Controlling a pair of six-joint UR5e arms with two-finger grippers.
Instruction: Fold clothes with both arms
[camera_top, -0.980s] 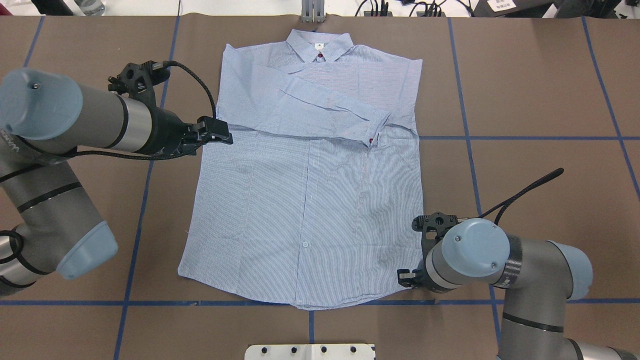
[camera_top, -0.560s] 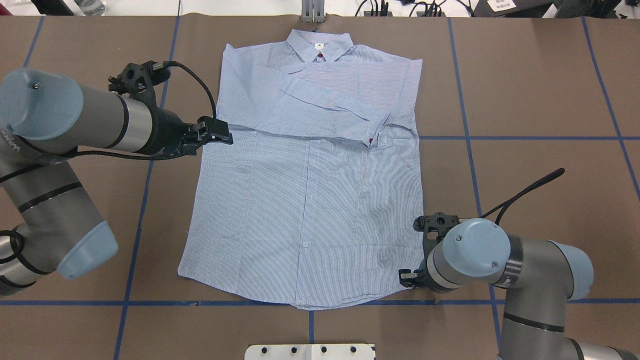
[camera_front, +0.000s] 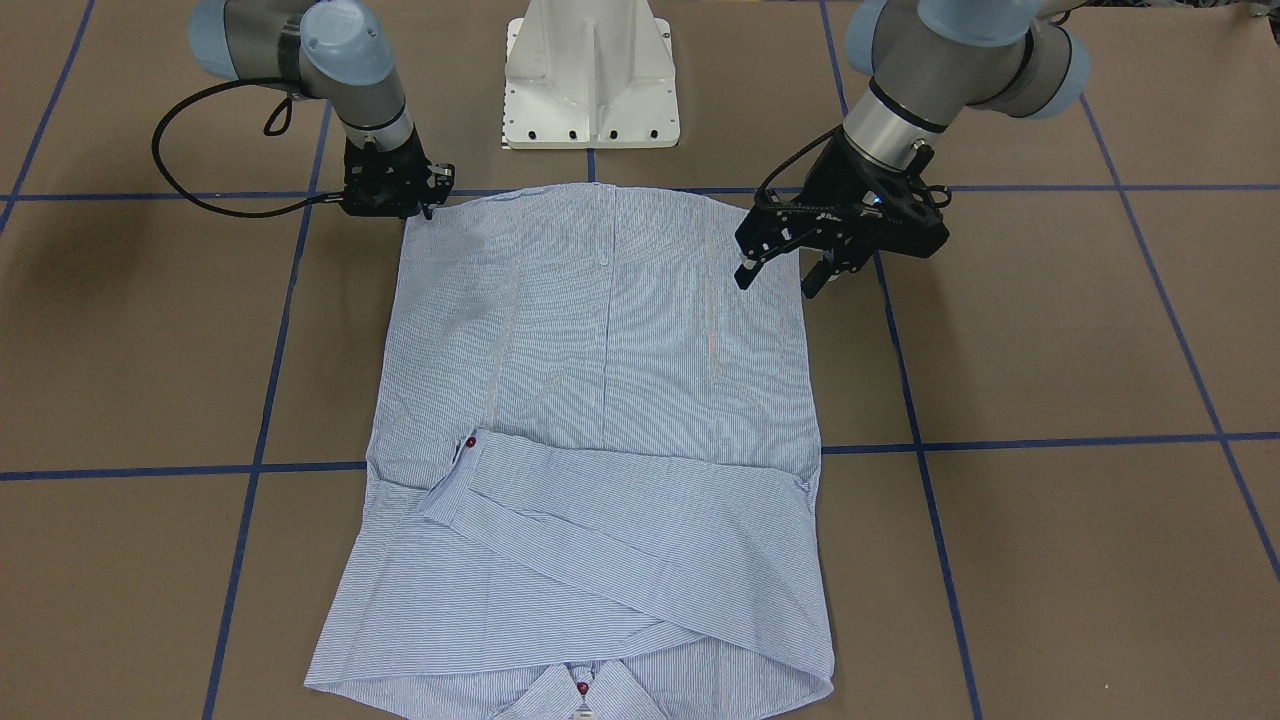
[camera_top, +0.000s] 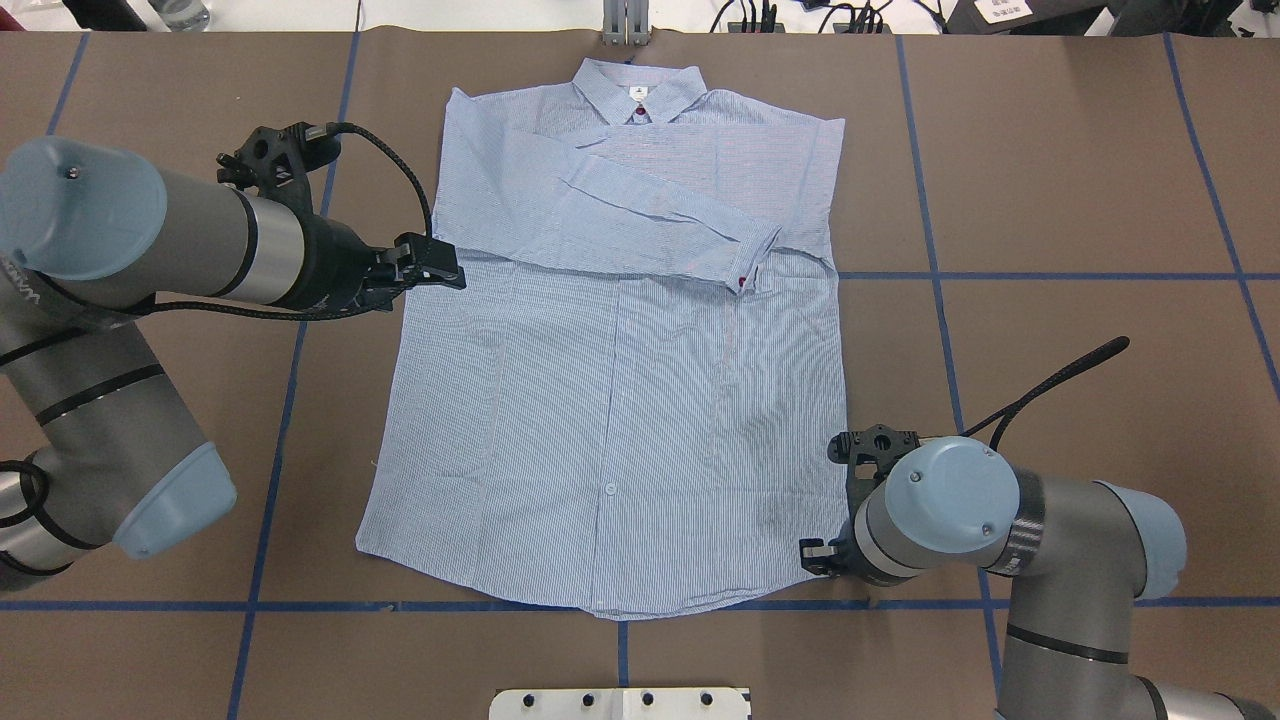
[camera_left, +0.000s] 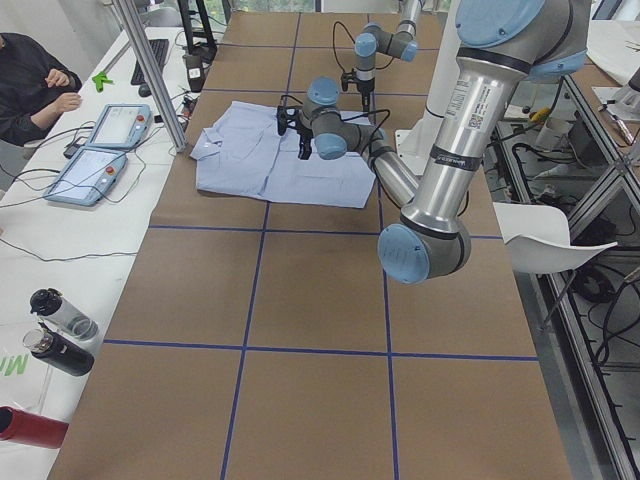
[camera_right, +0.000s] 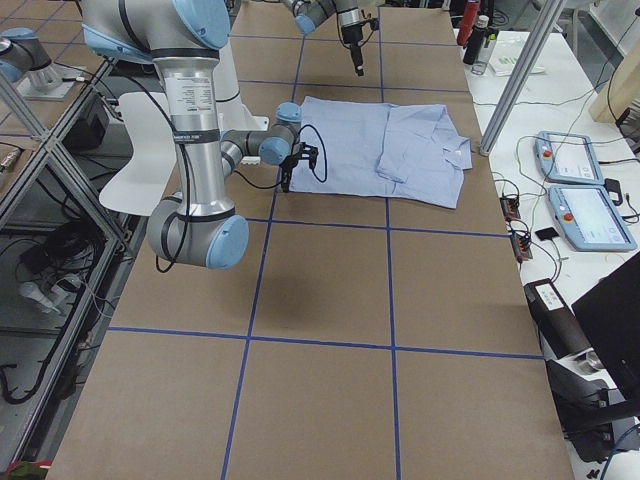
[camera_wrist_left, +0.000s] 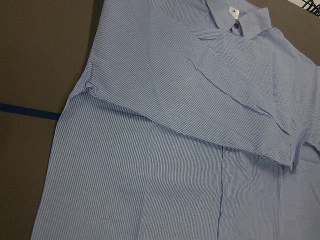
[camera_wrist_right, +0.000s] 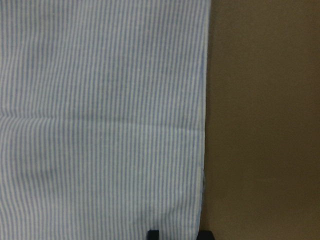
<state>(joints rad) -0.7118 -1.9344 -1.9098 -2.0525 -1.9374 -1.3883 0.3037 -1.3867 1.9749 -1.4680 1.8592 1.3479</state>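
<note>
The light blue striped shirt (camera_top: 620, 400) lies flat, front up, collar (camera_top: 640, 90) at the far edge and both sleeves folded across the chest. My left gripper (camera_top: 445, 268) hangs open above the shirt's left side near the armpit; in the front-facing view it (camera_front: 777, 280) shows spread fingers holding nothing. My right gripper (camera_top: 812, 558) is low at the hem's right corner (camera_front: 415, 215). The right wrist view shows the shirt's side edge (camera_wrist_right: 204, 125) between two parted fingertips (camera_wrist_right: 152, 234). The left wrist view shows the shirt and the table beside it.
The white pedestal base (camera_front: 590, 80) stands at the near table edge. Blue tape lines (camera_top: 1050, 276) cross the brown table cover. Cables and a metal post (camera_top: 625, 20) lie past the collar. An operator (camera_left: 30, 80), tablets (camera_left: 95, 160) and bottles (camera_left: 60, 330) are at a side table.
My right gripper has closed very slightly at the hem corner. The left arm and the shirt have not visibly moved.
</note>
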